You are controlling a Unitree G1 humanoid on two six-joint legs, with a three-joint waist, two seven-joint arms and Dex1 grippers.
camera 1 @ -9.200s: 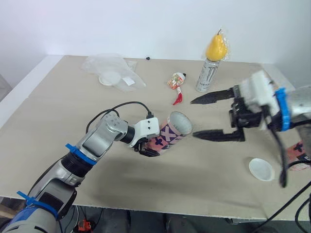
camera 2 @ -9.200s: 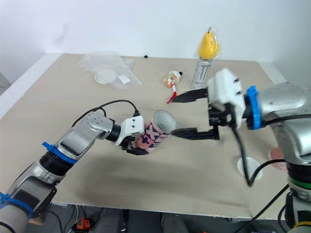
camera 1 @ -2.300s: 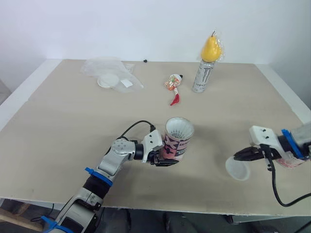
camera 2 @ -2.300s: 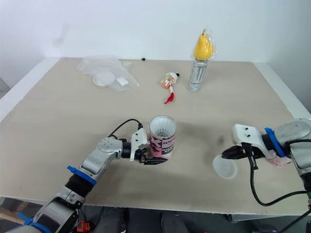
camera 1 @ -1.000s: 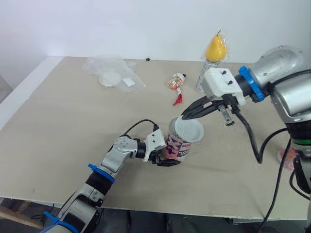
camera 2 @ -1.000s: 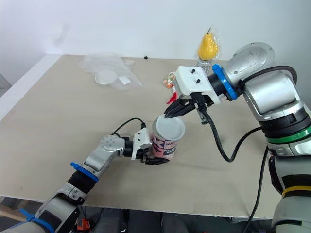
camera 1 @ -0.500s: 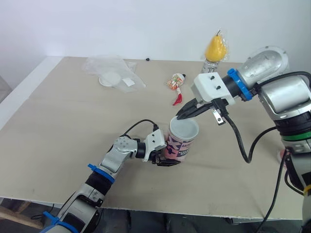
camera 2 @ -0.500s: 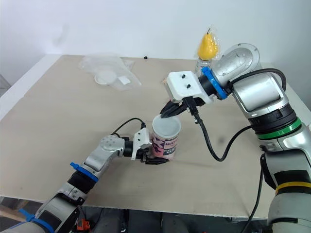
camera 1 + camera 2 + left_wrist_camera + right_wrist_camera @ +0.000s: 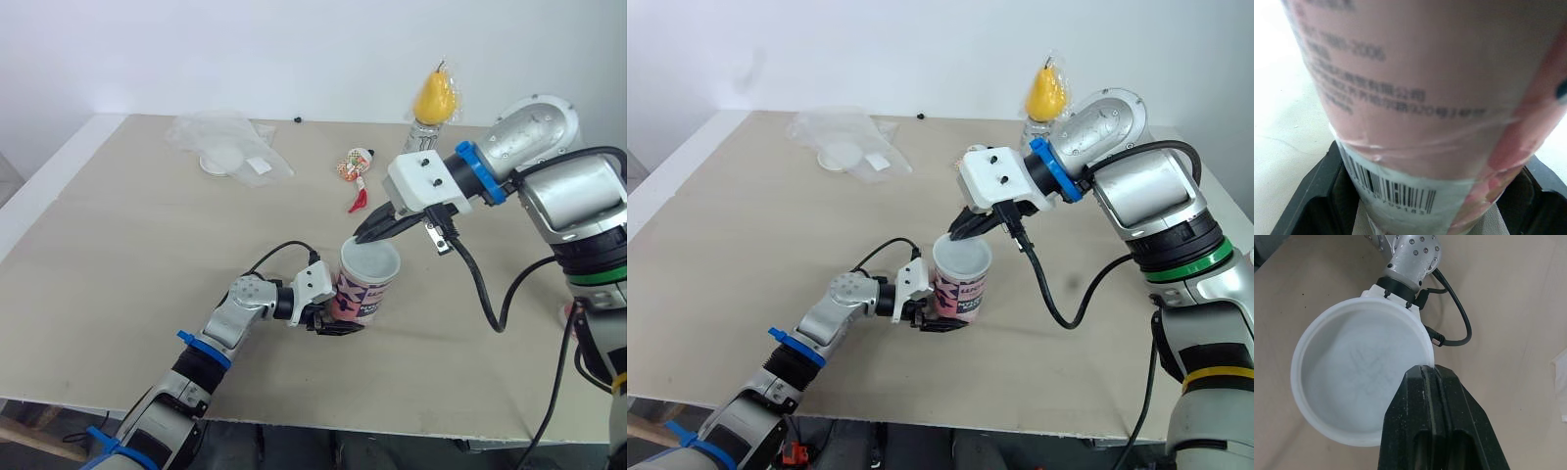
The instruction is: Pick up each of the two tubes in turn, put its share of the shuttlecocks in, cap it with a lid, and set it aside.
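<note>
Centre of frame: pink shuttlecock tube [image 9: 361, 297], upright, clamped low by left gripper [image 9: 333, 319]; white lid [image 9: 370, 262] atop its mouth, rim pinched by right gripper [image 9: 359, 238] from upper right.

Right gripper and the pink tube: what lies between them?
The white lid, pinched at its rim by the right gripper, lies over the mouth of the pink tube, which the left gripper holds. The right wrist view shows this.
</note>
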